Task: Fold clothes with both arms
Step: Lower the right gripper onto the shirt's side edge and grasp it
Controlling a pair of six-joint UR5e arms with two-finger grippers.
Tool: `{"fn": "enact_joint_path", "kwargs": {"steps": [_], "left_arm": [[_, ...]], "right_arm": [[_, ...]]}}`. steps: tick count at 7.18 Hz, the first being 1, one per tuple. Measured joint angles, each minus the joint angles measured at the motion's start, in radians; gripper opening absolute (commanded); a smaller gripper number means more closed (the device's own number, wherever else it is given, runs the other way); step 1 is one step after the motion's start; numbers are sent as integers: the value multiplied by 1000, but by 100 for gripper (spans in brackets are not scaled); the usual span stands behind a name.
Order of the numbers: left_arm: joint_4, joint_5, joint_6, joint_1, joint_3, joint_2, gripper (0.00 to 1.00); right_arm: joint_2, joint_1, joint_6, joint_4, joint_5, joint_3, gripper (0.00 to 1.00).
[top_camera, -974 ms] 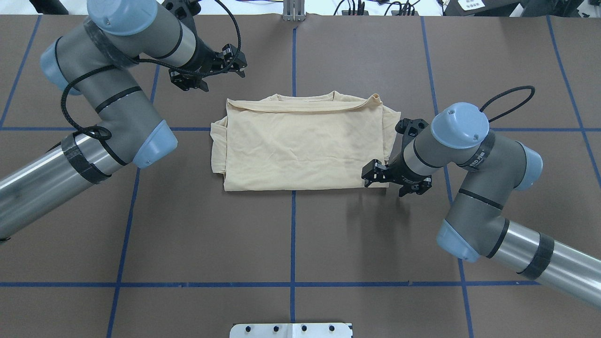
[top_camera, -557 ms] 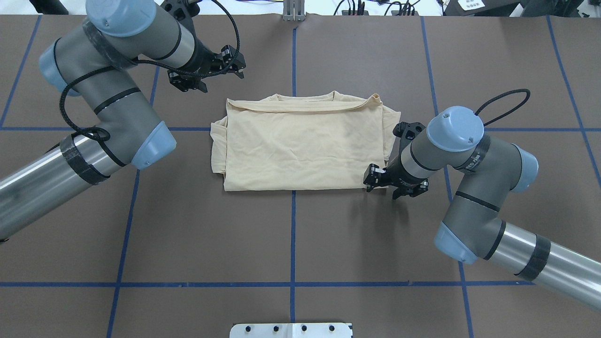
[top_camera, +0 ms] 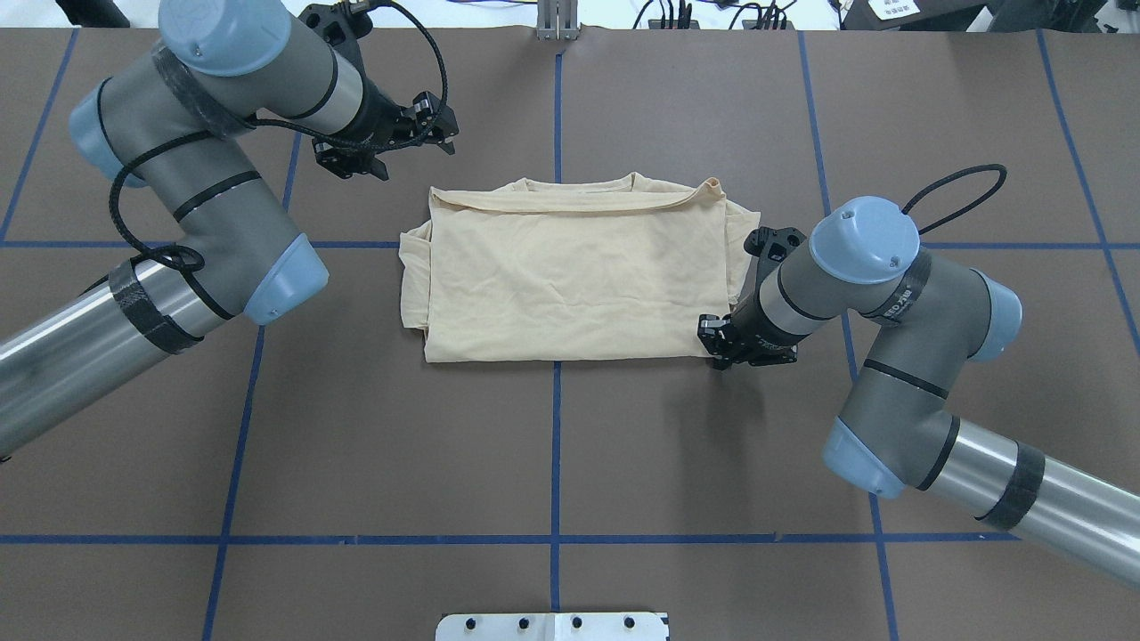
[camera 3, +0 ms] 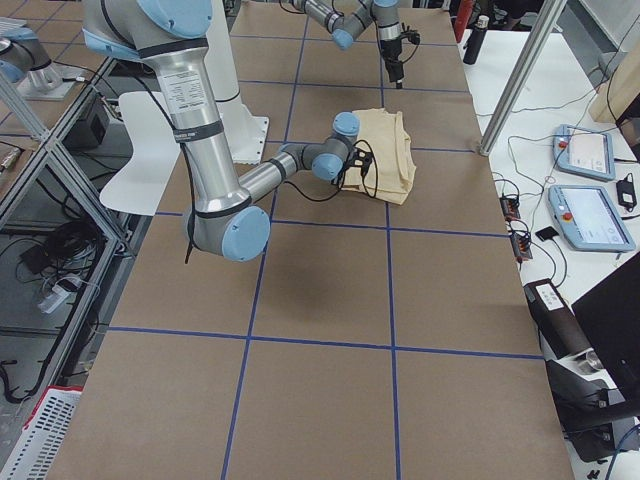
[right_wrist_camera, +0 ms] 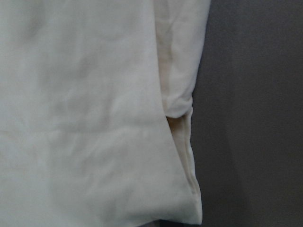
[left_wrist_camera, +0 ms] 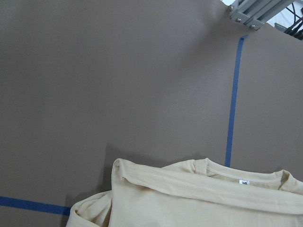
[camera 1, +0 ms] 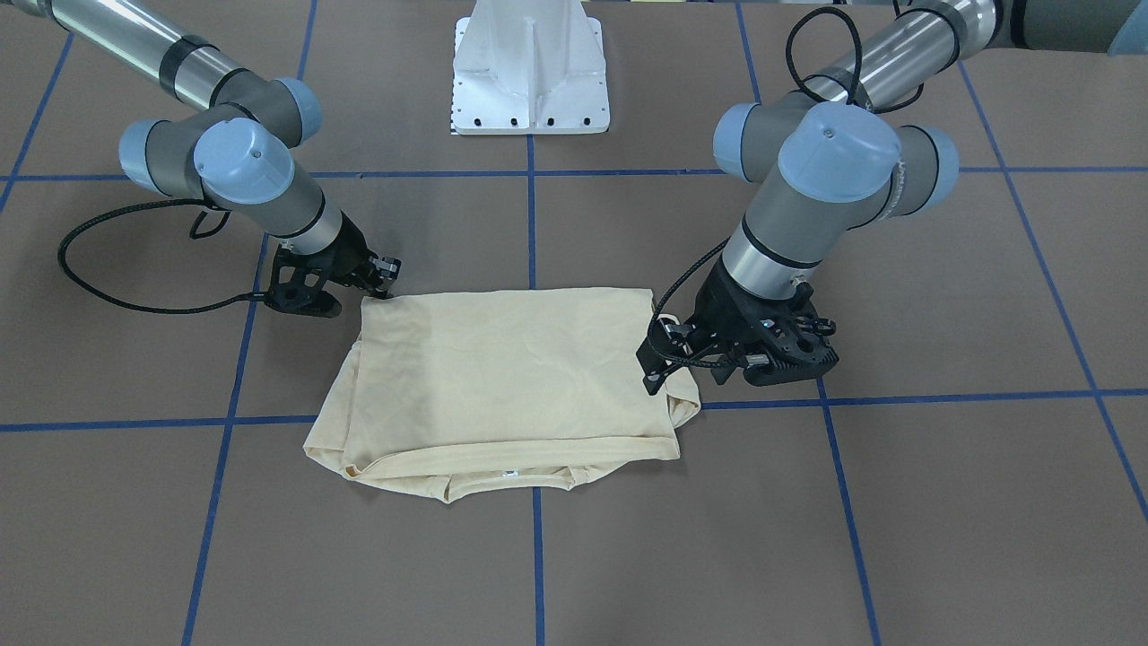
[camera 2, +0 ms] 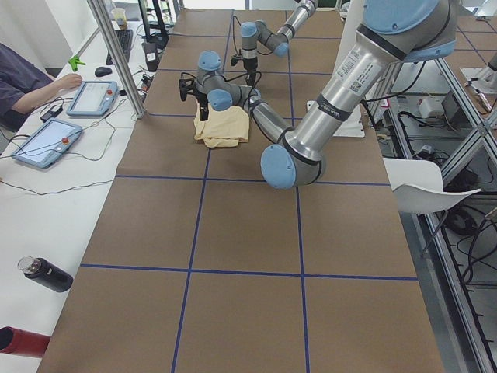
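shirt (top_camera: 570, 276): pale cream-yellow (neck label (left_wrist_camera: 243, 182) white) | table (top_camera: 712, 445): brown, blue grid lines (top_camera: 556, 445) | arms (top_camera: 223, 205): grey, light-blue caps (top_camera: 868, 239)

Cream shirt (right_wrist_camera: 80, 118), likely folded sleeve edge

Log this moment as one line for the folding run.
shirt folded on table | right gripper low at shirt's near right corner | left gripper raised by far left corner | jaws unclear

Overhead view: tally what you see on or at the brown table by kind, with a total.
Cream shirt: 1
Robot arms: 2 (left arm, right arm)
White pedestal base: 1
Total: 4
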Motion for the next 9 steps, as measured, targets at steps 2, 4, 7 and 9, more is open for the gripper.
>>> {"fn": "enact_joint_path", "kwargs": {"steps": [2,4,7,9], "left_arm": [[0,0,0,0,0,1,90],[1,2,-1,-1,-5,1,90],[1,3,-3,0,-10,2,91],[1,5,-2,0,-11,4,91]], "right_arm": [[-10,11,-1,0,25,21,0],[-54,23,-1,-1,57,75,0],[-53,30,0,-2,53,75,98],[-9,40,0,-5,24,30,99]]}}
